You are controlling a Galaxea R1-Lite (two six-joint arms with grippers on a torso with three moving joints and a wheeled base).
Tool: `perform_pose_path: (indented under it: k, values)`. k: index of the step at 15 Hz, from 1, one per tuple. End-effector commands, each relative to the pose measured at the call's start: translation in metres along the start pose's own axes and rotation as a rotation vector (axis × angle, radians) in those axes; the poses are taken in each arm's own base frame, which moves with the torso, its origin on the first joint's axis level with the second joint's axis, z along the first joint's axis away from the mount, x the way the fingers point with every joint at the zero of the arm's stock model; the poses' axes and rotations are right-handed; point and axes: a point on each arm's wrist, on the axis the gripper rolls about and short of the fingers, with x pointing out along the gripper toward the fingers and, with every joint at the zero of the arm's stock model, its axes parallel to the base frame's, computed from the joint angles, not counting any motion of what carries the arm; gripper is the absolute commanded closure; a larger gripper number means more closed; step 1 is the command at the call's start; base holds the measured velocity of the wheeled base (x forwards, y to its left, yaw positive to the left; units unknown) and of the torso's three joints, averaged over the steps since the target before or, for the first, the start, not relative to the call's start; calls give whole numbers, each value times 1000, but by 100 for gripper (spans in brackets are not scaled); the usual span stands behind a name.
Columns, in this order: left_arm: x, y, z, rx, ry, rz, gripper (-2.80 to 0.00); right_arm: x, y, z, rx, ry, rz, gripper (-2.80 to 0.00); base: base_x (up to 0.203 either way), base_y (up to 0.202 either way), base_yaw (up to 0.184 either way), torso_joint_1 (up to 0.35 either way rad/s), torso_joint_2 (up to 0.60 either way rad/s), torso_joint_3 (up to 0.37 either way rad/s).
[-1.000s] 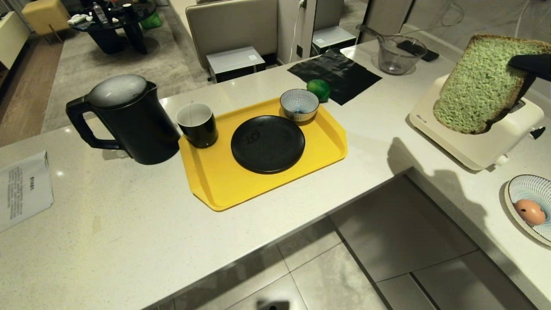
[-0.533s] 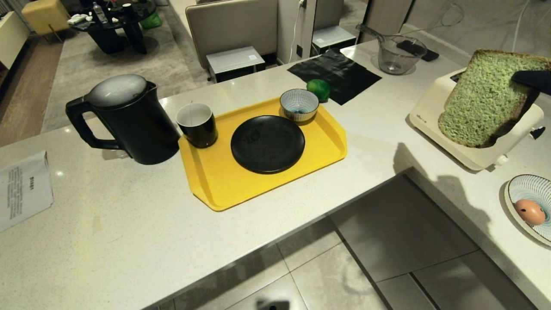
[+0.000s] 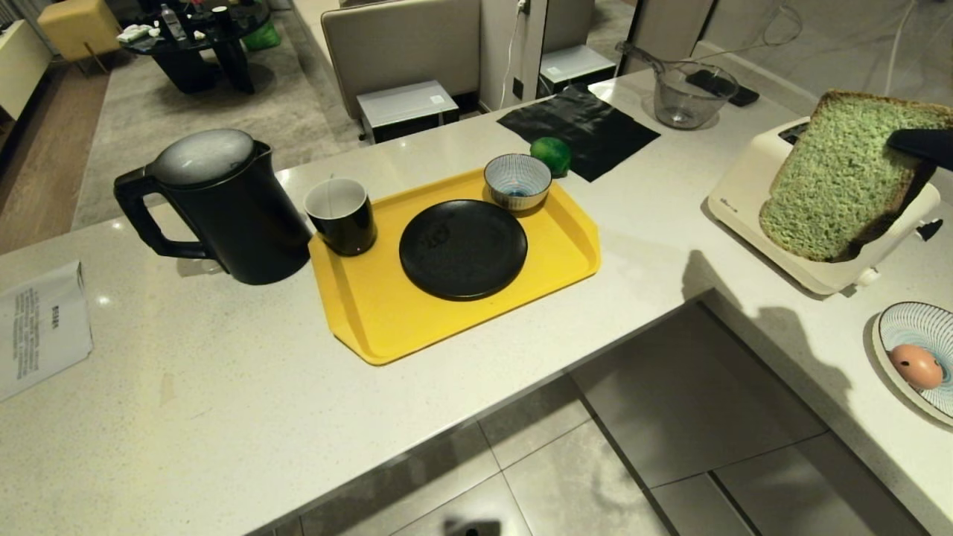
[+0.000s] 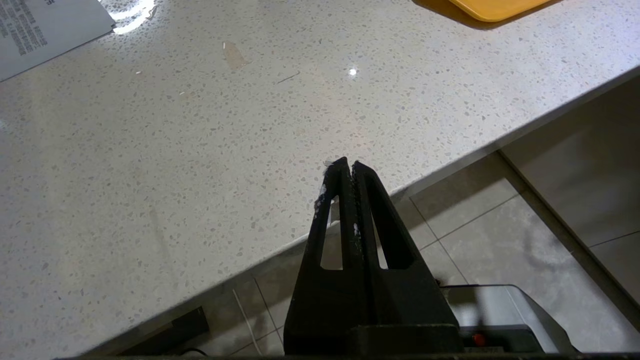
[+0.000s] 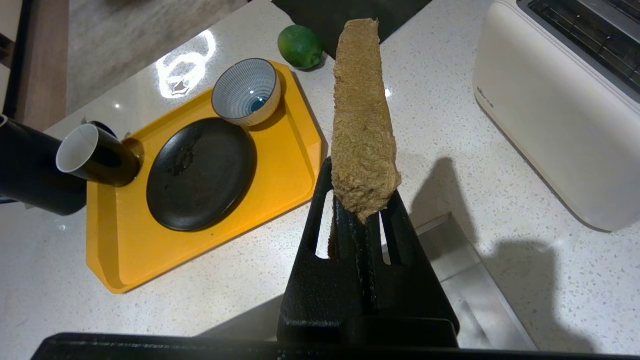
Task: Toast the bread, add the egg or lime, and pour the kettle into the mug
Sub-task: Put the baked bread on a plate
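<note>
My right gripper (image 3: pixel 904 149) is shut on one edge of the bread (image 3: pixel 841 175), a thick slice with a green face. It holds the slice upright and tilted just above the white toaster (image 3: pixel 752 193). In the right wrist view the bread (image 5: pixel 362 115) stands crust-on from my right gripper (image 5: pixel 361 200), beside the toaster (image 5: pixel 550 110). The black kettle (image 3: pixel 216 208) stands left of the mug (image 3: pixel 342 216). The lime (image 3: pixel 552 155) lies behind the tray. The egg (image 3: pixel 916 366) rests in a striped dish at the right. My left gripper (image 4: pixel 347 167) hangs shut and empty by the counter's front edge.
A yellow tray (image 3: pixel 372 327) carries a black plate (image 3: pixel 461 249), a small striped bowl (image 3: pixel 517 181) and the mug. A black cloth (image 3: pixel 581 126) and a glass jug (image 3: pixel 689 97) sit further back, and a paper sheet (image 3: pixel 41 327) lies at the left. The counter turns a corner around open floor.
The right gripper has lowered the bread and carried it slightly right over the toaster, uncovering the toaster's far corner. Nothing else has moved.
</note>
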Motion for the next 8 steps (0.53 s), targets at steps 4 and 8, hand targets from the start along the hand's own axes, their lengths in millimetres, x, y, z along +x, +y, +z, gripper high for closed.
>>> perform_pose_path:
  k: [4, 8]
  values:
    - [0, 0, 0, 1, 1, 0, 0, 0, 0, -1, 2, 4, 0, 0, 0, 0, 0, 0, 0, 0]
    - [0, 0, 0, -1, 1, 0, 0, -3, 0, 0, -3, -6, 3, 0, -101, 0, -1, 7, 7, -1]
